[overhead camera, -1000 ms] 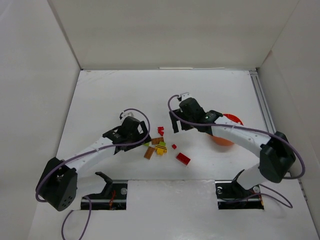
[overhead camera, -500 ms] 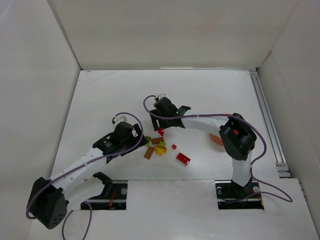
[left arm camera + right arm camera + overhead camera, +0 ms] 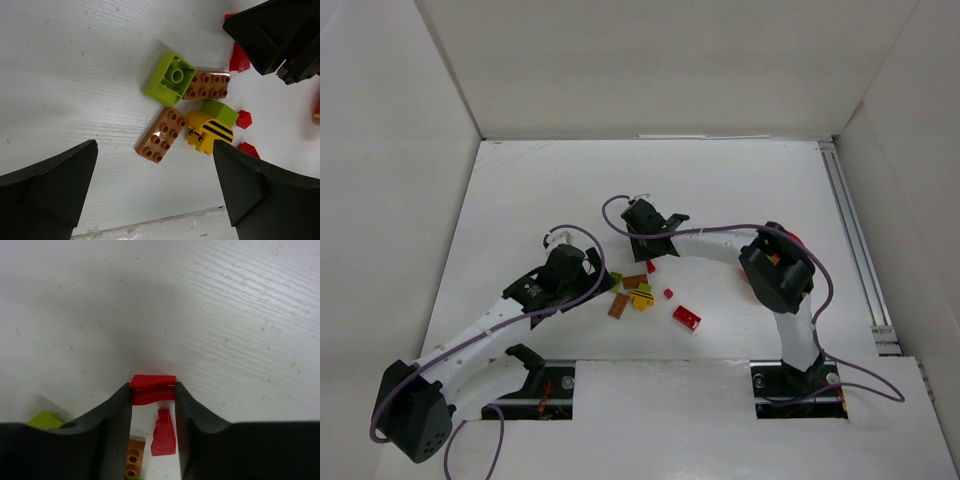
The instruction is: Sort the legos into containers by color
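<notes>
While its jaws press in from both sides, the right end effector (image 3: 152, 390) pinches a small red lego (image 3: 152, 384) low over the desk (image 3: 225, 315), a second red piece (image 3: 164, 439) lying just below it in frame. The left end effector (image 3: 155, 150) hangs spread wide above the lime, brown and yellow legos (image 3: 161, 135), probably lined up for a later pick. Right of centre, the orange-red bowl (image 3: 794, 240) peeks from behind the right arm (image 3: 775, 275).

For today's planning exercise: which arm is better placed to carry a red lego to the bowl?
Right, probably. The right gripper pinches a red brick, the bowl on its side; the left gripper hangs open over the pile.
</notes>
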